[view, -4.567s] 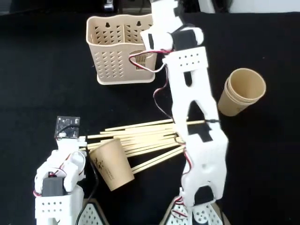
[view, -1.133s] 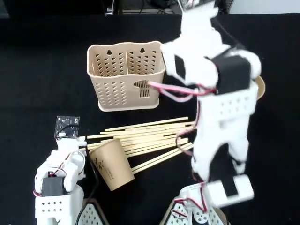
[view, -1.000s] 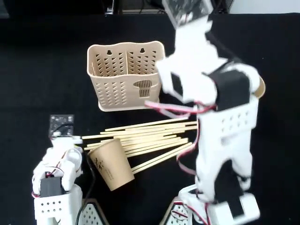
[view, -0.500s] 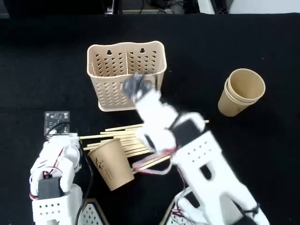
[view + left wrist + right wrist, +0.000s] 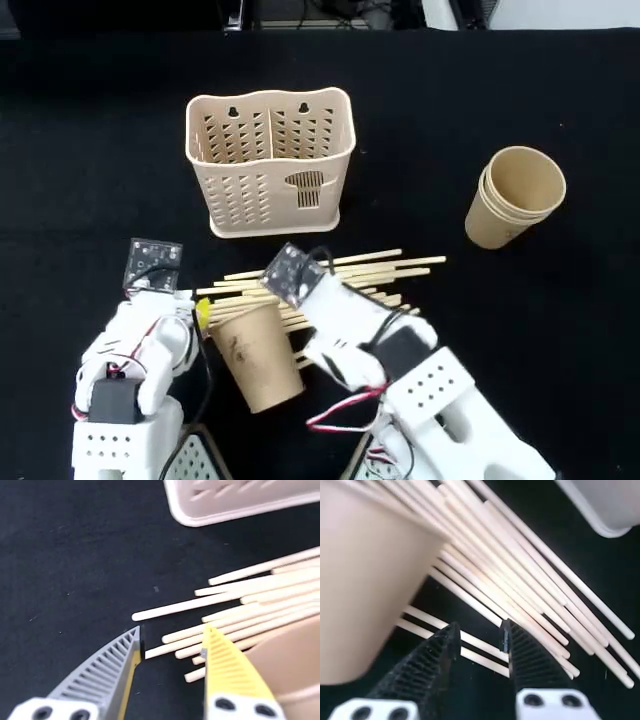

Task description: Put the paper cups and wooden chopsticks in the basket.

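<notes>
chopsticks point(image 5: 350, 270) fanned on the black table point(image 5: 80, 150) just near of the basket point(image 5: 268, 160), a tipped paper cup point(image 5: 258, 355) lying over them; stacked cups point(image 5: 515, 195) far right. left gripper point(image 5: 170, 635) about half open at the sticks' left tips; right gripper point(image 5: 480, 630) narrowly parted, seemingly just above the sticks.

Right gripper point(image 5: 479, 627): black ribbed fingers parted by a narrow gap, poised above the sticks. Wooden chopsticks point(image 5: 510, 587): many pale sticks lying roughly parallel on the black table point(image 5: 615, 575), two passing beneath the fingertips. Paper cup point(image 5: 365, 580): on its side, against the sticks. Basket point(image 5: 605, 505): pale corner beyond the bundle.
</notes>
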### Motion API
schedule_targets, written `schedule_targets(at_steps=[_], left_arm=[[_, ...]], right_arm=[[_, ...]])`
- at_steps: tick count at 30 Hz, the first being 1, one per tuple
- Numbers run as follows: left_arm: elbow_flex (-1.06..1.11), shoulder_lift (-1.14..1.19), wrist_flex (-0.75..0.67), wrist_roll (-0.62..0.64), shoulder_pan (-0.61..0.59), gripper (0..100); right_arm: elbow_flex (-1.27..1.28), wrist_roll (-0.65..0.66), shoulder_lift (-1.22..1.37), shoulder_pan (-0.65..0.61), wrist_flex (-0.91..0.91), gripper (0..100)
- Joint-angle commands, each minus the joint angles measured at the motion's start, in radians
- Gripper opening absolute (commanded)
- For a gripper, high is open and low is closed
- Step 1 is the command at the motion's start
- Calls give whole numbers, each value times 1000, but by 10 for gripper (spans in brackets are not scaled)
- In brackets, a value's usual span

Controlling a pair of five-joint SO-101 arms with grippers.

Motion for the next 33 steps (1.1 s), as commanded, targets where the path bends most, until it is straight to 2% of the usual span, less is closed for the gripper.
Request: schedule_targets(at_steps=[1, 7, 13, 18, 20, 26, 33], left_arm=[[-42, -8, -9, -9, 22, 213], [-33, -6, -8, -11, 19, 211], [-33, -6, -9, -6, 21, 212], [-33, -8, -51, -6, 27, 213], [-33, -8, -34, -6, 27, 213], [-33, -8, 25, -9, 68, 213], [-36, -8, -37, -11, 315, 210]], right_arm=[[4, 9, -41, -71, -9, 145], [16, 11, -53, -190, 11, 142], [-111, 109, -54, -115, 135, 142], [-180, 141, -54, -120, 196, 142], [-179, 130, -51, -98, 152, 142], [-74, -29, -47, -17, -61, 142], [1, -55, -54, 175, -193, 142]])
